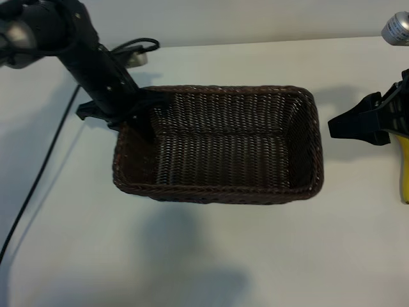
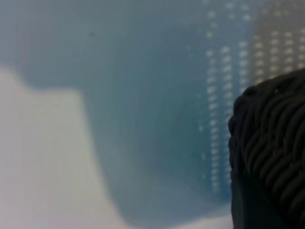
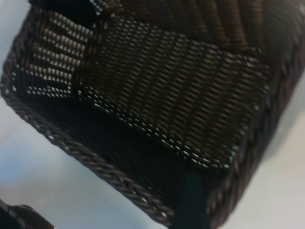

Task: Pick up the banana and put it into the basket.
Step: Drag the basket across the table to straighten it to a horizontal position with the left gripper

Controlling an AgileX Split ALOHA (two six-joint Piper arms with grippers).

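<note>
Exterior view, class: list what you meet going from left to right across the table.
Left arm's black cable → left gripper at the basket's left end → basket → right gripper → banana at the right edge.

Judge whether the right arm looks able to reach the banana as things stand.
Probably yes. The banana lies on the table at the exterior view's right edge, just beside the right gripper, with nothing between them; the basket sits farther left.

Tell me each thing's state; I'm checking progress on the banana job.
basket: upright on the table, empty.
banana: outside the basket at the exterior view's right edge, mostly hidden.
left gripper: at the basket's left rim, holding no banana.
right gripper: right of the basket, by the banana.
</note>
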